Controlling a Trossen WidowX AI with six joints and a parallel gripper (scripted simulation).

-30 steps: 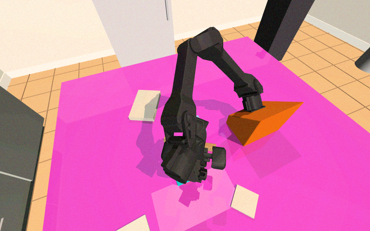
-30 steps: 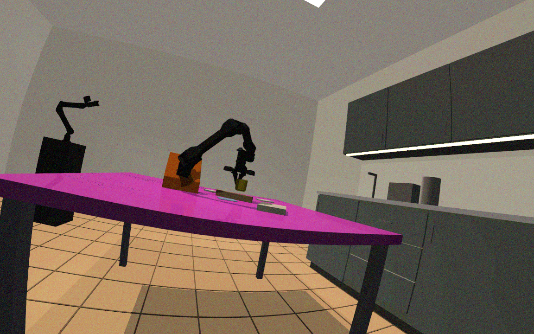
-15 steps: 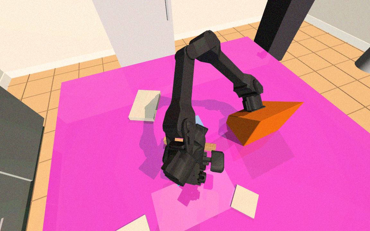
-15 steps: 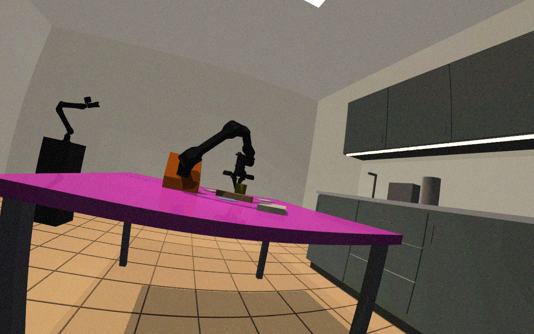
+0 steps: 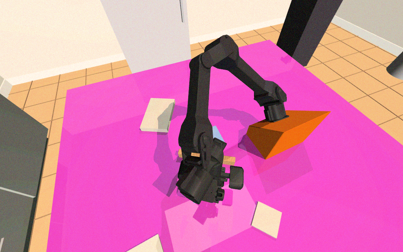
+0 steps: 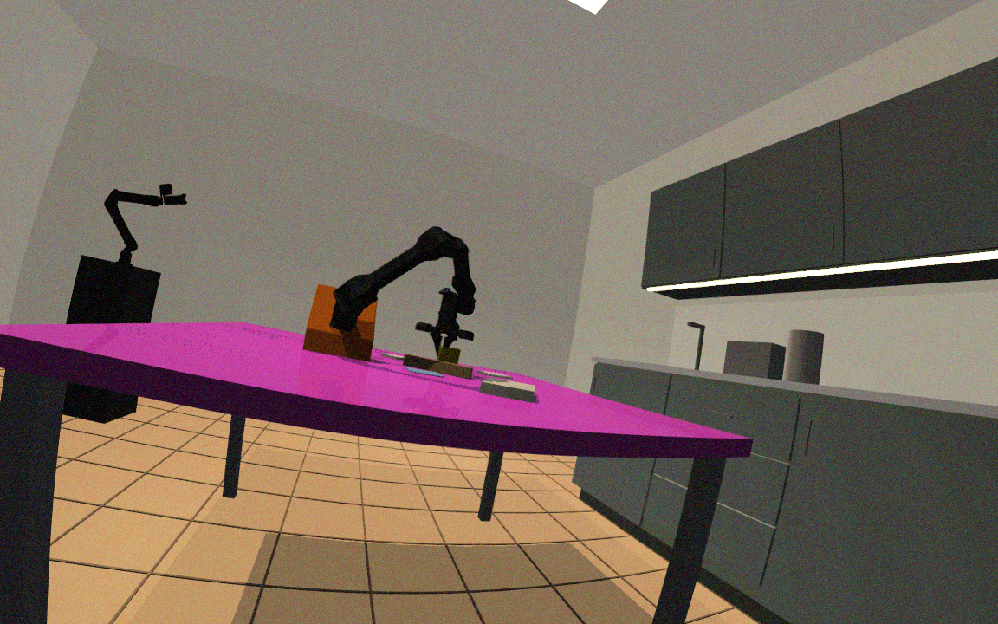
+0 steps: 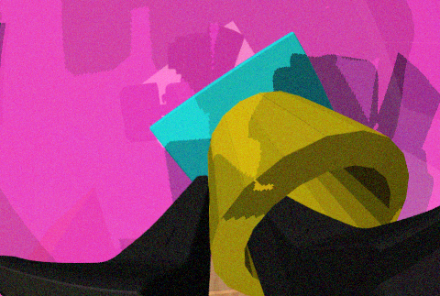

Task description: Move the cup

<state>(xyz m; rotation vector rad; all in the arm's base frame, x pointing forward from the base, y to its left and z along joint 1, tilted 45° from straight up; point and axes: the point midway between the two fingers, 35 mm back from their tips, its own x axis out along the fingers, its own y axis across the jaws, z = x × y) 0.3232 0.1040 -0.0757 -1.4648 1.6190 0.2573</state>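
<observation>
1. My gripper [image 7: 220, 184] is pinched on the wall of the yellow cup [image 7: 293, 168]; fingers are clamped either side of its side wall, one dark finger [image 7: 330, 272] across the front of it

2. Cup sits low over the cyan pad [image 7: 245, 89], which shows just beyond and beneath the cup in the wrist view. I cannot tell whether the base is touching the pad or hanging just above it

3. From the exterior view the cup [image 6: 449, 354] is down near the pink table [image 6: 255, 372], beside a brown block [image 6: 437, 363]. A pale blue pad [image 5: 217, 133] lies on the far side of that block, near my forearm; I judge it the starting pad

4. Marbles: cup mouth looks dark, none made out. None seen loose on the table either

5. Progress, as I judge it: carry essentially done, cup over the target pad. Left: confirm it is seated upright, open the jaws, back away without tipping it
</observation>
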